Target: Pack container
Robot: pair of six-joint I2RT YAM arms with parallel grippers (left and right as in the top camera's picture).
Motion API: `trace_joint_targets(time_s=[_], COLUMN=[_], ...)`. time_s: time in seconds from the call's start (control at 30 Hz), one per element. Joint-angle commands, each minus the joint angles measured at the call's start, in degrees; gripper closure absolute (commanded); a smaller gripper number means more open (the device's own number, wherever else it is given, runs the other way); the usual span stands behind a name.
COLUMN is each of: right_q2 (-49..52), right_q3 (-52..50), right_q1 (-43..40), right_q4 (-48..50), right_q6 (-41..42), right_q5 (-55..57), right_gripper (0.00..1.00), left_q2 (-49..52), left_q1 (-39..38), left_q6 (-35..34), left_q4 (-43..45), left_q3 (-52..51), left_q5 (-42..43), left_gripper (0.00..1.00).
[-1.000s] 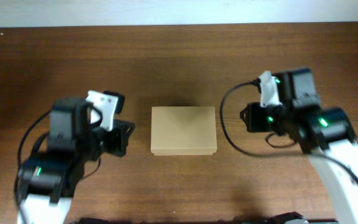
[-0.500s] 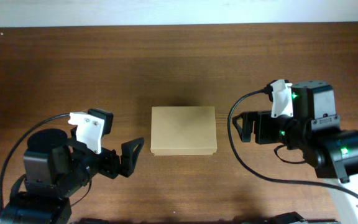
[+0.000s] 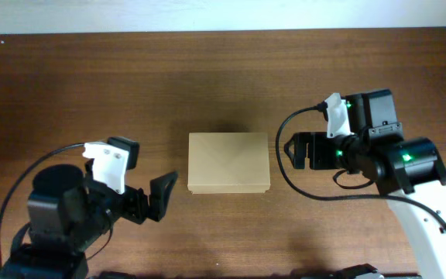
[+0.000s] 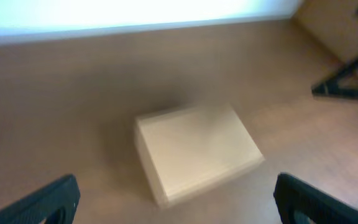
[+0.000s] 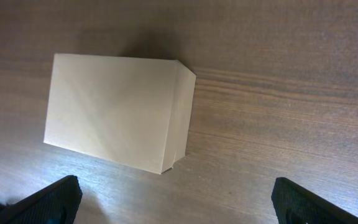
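The container [image 3: 229, 163] is a plain tan cardboard box lying in the middle of the brown table with its lid down flat. My left gripper [image 3: 165, 195] sits off its lower left corner, open and apart from it. My right gripper [image 3: 295, 151] stands just right of the box, open, with a small gap to its side. In the left wrist view the container [image 4: 197, 149] lies ahead of the left gripper [image 4: 176, 198], blurred. The right wrist view shows the container [image 5: 114, 112] up and to the left, and only bare wood between the spread fingers of the right gripper [image 5: 178, 198].
The wooden table [image 3: 223, 77] runs to a pale wall strip [image 3: 223, 14] at the far edge. A black cable [image 3: 285, 167] loops from the right arm near the box's right side. A blurred dark shape [image 4: 347, 81] shows at the right of the left wrist view.
Both grippers have opened wide. The left arm has drawn back from the box's left side towards the front edge. The right arm swung right, then came back slightly.
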Motion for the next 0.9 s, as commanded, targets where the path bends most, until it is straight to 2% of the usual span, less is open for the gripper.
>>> trace_joint_targets(time_s=[0.0, 0.1, 0.33, 0.53, 0.67, 0.87], right_q2=[1.4, 2.6, 5.4, 7.0, 7.1, 6.9], right_q3=[0.8, 0.8, 0.8, 0.8, 0.8, 0.8], right_q1=[0.0, 0.0, 0.0, 0.0, -0.1, -0.1], right_q4=[0.0, 0.0, 0.0, -0.1, -5.0, -6.5], right_q6=[0.3, 0.3, 0.3, 0.3, 0.3, 0.3], right_q5=[0.5, 0.5, 0.5, 0.6, 9.4, 8.7], right_gripper=[0.01, 0.01, 0.01, 0.01, 0.01, 0.01], left_q2=[-5.0, -9.5, -20.3, -24.0, -25.7, -30.3], left_q1=[0.2, 0.3, 2.3, 2.3, 2.3, 2.3], left_q6=[9.4, 13.2, 13.2, 13.2, 13.2, 13.2], left_q4=[7.4, 11.4, 1.2, -9.1, -14.6, -14.0], left_q3=[-2.2, -6.3, -9.7, -9.8, -10.7, -16.0], left_q5=[-4.8, -4.9, -4.9, -4.9, -4.9, -4.9], left_gripper=[0.00, 0.00, 0.00, 0.00, 0.00, 0.00])
